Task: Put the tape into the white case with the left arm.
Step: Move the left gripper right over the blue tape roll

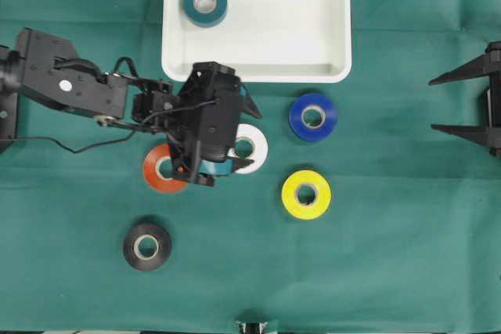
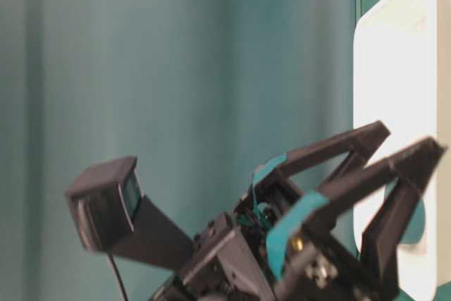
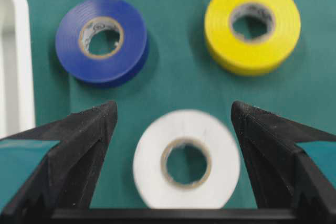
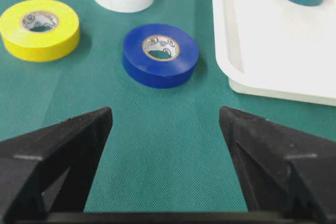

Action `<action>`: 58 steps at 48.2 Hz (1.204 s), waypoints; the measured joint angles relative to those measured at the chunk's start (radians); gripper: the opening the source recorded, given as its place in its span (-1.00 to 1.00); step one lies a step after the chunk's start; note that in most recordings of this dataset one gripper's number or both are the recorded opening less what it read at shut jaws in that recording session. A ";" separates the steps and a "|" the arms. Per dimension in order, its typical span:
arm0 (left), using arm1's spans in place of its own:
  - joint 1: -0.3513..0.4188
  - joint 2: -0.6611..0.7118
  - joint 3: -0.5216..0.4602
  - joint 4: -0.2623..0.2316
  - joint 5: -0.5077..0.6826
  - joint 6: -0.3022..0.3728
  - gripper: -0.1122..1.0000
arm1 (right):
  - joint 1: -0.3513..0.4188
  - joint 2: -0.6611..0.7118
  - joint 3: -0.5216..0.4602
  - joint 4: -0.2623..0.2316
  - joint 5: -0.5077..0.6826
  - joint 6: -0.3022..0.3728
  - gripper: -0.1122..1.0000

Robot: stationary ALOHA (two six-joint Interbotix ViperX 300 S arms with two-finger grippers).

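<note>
The white tape roll (image 3: 186,160) lies flat on the green desk (image 1: 391,271), just below the white case (image 1: 329,37), which already holds a teal roll (image 1: 205,3). It sits centred between the left arm's fingers (image 3: 79,145), spread wide and holding nothing, probably lined up to straddle it. The right gripper (image 4: 165,166), well apart, is likewise wide and empty.
</note>
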 measured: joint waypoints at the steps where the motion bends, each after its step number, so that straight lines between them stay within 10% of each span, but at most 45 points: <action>1: 0.002 0.003 -0.006 0.000 0.000 -0.012 0.79 | 0.002 0.000 0.000 0.000 0.000 0.000 0.75; 58: 0.054 0.313 -0.258 0.000 0.000 -0.084 0.79 | 0.000 0.000 0.000 0.000 0.000 0.000 0.75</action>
